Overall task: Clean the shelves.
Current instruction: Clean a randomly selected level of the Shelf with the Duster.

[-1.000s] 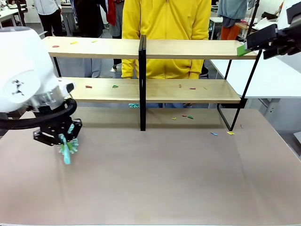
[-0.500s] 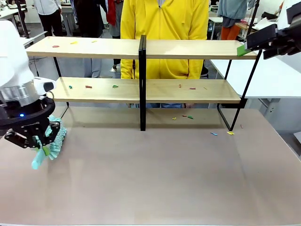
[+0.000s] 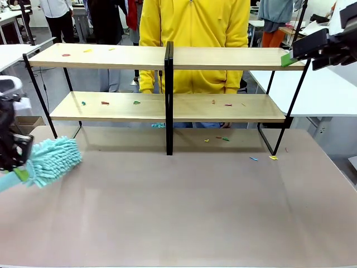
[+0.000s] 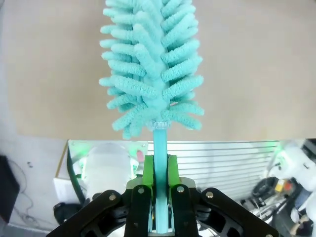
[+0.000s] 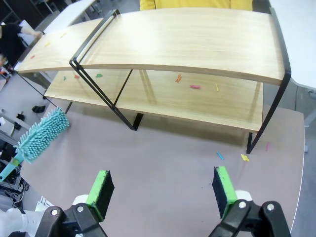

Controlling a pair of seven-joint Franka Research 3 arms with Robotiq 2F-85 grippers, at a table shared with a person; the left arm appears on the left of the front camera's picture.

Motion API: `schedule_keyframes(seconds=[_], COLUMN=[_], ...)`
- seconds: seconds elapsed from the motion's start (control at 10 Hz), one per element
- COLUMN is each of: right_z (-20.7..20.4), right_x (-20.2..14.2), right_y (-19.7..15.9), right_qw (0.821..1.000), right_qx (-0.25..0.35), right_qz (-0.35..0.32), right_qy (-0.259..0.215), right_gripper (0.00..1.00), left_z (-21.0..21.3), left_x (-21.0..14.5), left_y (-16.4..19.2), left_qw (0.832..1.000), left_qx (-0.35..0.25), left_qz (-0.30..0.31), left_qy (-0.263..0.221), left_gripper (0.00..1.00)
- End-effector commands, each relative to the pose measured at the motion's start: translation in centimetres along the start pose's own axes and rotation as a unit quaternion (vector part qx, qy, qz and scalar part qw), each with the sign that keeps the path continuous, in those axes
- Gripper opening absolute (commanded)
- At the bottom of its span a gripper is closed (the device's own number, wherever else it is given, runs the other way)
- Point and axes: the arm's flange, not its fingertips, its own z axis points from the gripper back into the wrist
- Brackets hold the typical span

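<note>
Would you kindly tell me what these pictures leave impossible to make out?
Duster handle's end: front view, cut off by the left edge; left wrist view, hidden inside the left hand.
Scraps on the shelves: front view, too small to identify.
Lower board's rear: right wrist view, under the top board.

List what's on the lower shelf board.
Small coloured scraps lie on the lower board, some left of the black centre post, some right. Anything directly behind the post is hidden.

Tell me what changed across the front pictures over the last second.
The left gripper, still shut on the duster, swung to the left edge of the table. The duster's head turned from pointing toward the shelves to pointing right. The right gripper stayed open near the right end of the shelves; they and the scraps are unmoved.
</note>
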Motion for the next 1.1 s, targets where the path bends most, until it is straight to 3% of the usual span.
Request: schedule_keyframes(seconds=[0.0, 0.2, 0.4, 0.5, 0.6, 0.7, 0.8, 0.9, 1.0], right_z=[0.0, 0.0, 0.0, 0.0, 0.0, 0.0, 0.0, 0.0, 0.0], right_x=[0.1, 0.1, 0.1, 0.1, 0.1, 0.1, 0.1, 0.1, 0.1], right_y=[-0.1, -0.1, -0.1, -0.1, -0.1, -0.1, -0.1, -0.1, -0.1], right_qw=[1.000, 1.000, 1.000, 1.000, 1.000, 1.000, 1.000, 1.000, 1.000], right_qx=[0.003, 0.003, 0.003, 0.003, 0.003, 0.003, 0.003, 0.003, 0.003], right_qz=[-0.001, -0.001, -0.001, -0.001, -0.001, -0.001, -0.001, -0.001, -0.001], right_qy=[-0.001, -0.001, -0.001, -0.001, -0.001, -0.001, -0.001, -0.001, -0.001], right_gripper=[1.00, 1.00, 1.00, 1.00, 1.00, 1.00, 1.00, 1.00, 1.00], left_z=[-3.7, -2.4, -1.9, 2.3, 2.3, 2.2, 2.3, 3.4, 5.2], left_x=[-4.5, -5.7, -6.0, -2.8, -2.8, -3.6, -3.5, -4.0, -4.4], left_y=[2.9, 4.3, 5.3, 3.3, 3.3, 4.1, 3.0, 3.7, 5.5], left_qw=[0.997, 0.980, 0.942, 0.982, 0.982, 0.964, 0.916, 0.840, 0.776], left_qx=[-0.065, -0.118, -0.153, -0.105, -0.105, -0.127, -0.177, -0.194, -0.232], left_qz=[-0.030, -0.160, -0.294, -0.155, -0.155, -0.231, -0.356, -0.496, -0.571], left_qy=[-0.016, 0.021, 0.045, 0.008, 0.008, 0.022, 0.055, 0.105, 0.134], left_gripper=[0.00, 0.00, 0.00, 0.00, 0.00, 0.12, 0.12, 0.12, 0.12])
